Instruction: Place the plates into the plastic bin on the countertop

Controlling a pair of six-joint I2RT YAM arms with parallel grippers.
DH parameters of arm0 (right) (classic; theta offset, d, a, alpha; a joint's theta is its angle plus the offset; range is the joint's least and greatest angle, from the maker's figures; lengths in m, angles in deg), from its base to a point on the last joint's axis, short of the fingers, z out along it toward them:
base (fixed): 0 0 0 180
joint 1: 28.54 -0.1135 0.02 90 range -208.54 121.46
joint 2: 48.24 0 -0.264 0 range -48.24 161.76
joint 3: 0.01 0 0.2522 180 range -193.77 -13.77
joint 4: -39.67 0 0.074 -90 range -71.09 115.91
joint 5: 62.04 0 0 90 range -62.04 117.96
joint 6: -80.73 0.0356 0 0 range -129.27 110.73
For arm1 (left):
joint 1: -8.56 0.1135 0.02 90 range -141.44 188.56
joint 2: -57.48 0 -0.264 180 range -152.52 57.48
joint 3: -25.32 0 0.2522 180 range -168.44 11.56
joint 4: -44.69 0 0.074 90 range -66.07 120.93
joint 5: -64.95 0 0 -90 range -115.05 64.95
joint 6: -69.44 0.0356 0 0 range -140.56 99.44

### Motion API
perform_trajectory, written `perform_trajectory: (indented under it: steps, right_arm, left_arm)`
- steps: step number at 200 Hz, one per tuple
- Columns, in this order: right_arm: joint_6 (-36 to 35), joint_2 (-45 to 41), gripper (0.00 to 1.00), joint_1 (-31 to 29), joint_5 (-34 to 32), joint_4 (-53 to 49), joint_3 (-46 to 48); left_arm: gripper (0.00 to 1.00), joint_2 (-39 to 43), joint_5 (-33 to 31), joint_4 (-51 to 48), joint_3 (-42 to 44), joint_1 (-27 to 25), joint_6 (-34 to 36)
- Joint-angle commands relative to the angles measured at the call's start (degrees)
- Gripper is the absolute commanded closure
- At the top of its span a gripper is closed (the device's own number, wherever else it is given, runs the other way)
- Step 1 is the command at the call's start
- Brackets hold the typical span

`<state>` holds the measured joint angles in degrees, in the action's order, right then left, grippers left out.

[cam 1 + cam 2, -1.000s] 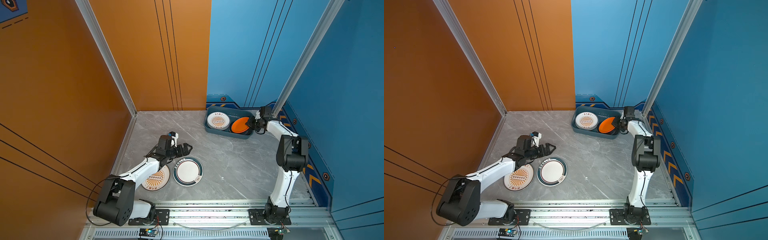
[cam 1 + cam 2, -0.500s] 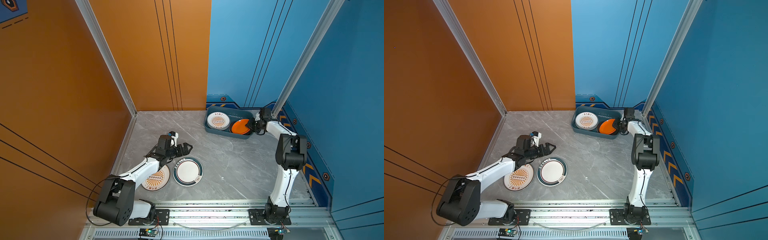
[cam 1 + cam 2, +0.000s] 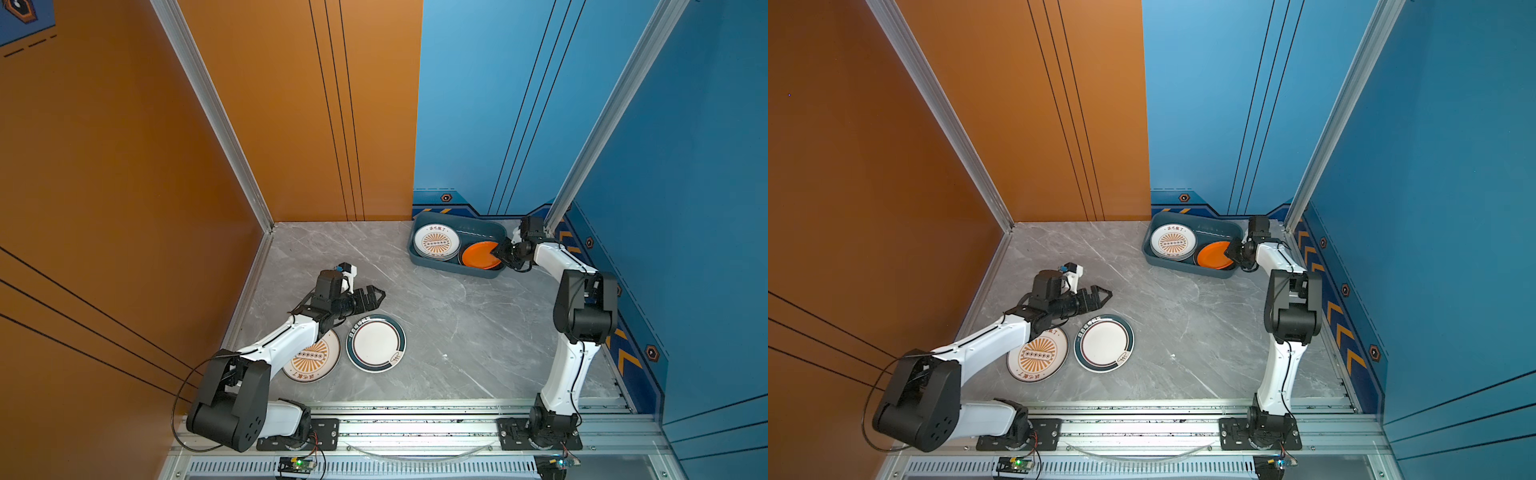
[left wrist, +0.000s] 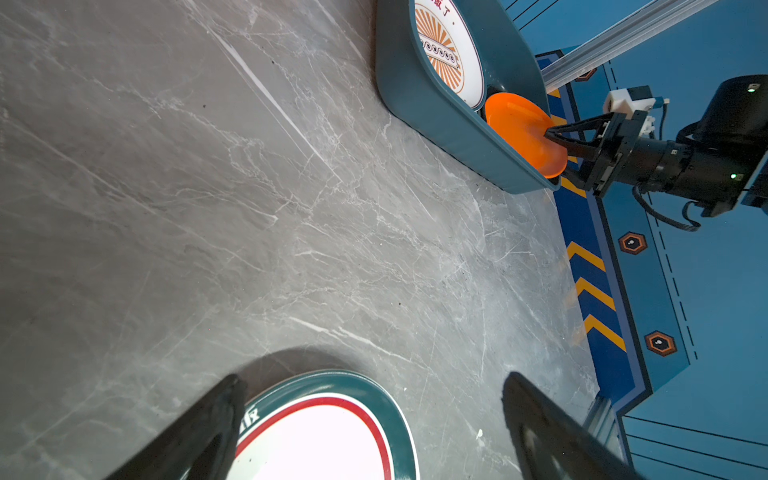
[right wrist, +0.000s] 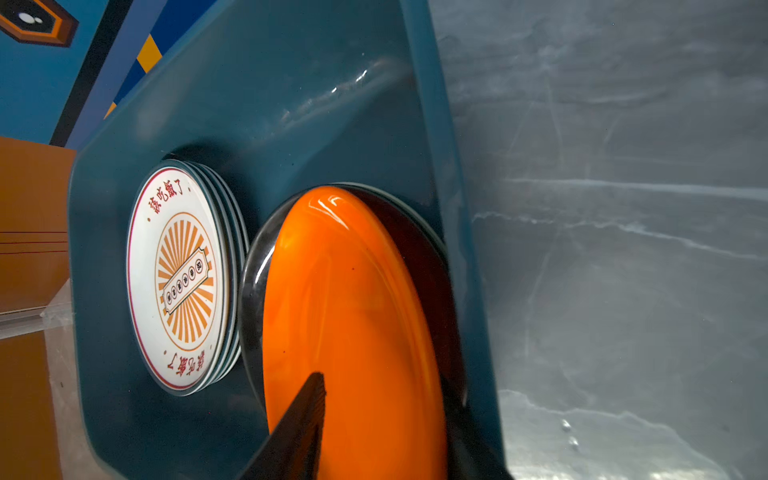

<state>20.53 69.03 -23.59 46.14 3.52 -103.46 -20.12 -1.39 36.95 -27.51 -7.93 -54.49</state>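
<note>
We see the right gripper [image 3: 498, 251] at the right end of the plastic bin [image 3: 449, 264], which sits on the countertop [image 3: 457, 332] in the far right corner by the blue wall. Its jaws stand parted on either side of the rim of the orange plate [image 3: 480, 255]. We cannot tell whether they press on the plate or only straddle it. In the right wrist view one finger [image 5: 307, 415] lies over the plate's glossy face and the other runs along its far edge. The orange plate leans inside the bin, raised on the gripper's side, on top of a black plate [image 5: 249, 270]. Beside it in the bin's other half we find a stack of plates [image 3: 436, 242] topped by a white one with an orange sunburst.

The left gripper [image 3: 374, 296] hangs wide open and empty above the countertop, just beyond the far edge of the teal-rimmed plate [image 3: 376, 343]. That plate lies flat near the front, just beside another sunburst plate [image 3: 311, 359], which the left arm partly covers in both top views. Both of these lie well apart from the bin
</note>
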Motion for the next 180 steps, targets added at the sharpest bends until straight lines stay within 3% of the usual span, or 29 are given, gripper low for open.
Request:
perform_trajectory:
  steps: [1, 61, 104, 145, 180]
  right_arm:
    - [-2.9, -4.7, 0.56, 0.5, -4.4, -4.2, 1.6]
    - [-5.6, -10.9, 0.55, 1.0, -7.5, -7.1, 4.6]
    - [-6.2, -19.4, 0.55, 0.3, -4.9, -4.1, 12.6]
    - [-7.0, -29.5, 0.54, -3.6, 4.6, -1.9, 23.2]
    - [-3.6, -35.9, 0.54, -11.6, 13.2, 3.0, 34.7]
  left_arm:
    - [0.02, 0.3, 1.3, -0.1, -0.4, 0.4, -0.2]
    - [0.02, 0.8, 1.1, -0.5, -0.5, 0.0, -0.2]
    - [0.02, 3.0, -0.6, -2.6, 0.0, -0.1, 0.3]
    - [0.02, 4.3, -3.2, -5.1, 0.2, 0.7, 0.3]
    - [0.02, 4.4, -3.9, -4.5, 0.1, 1.8, -0.6]
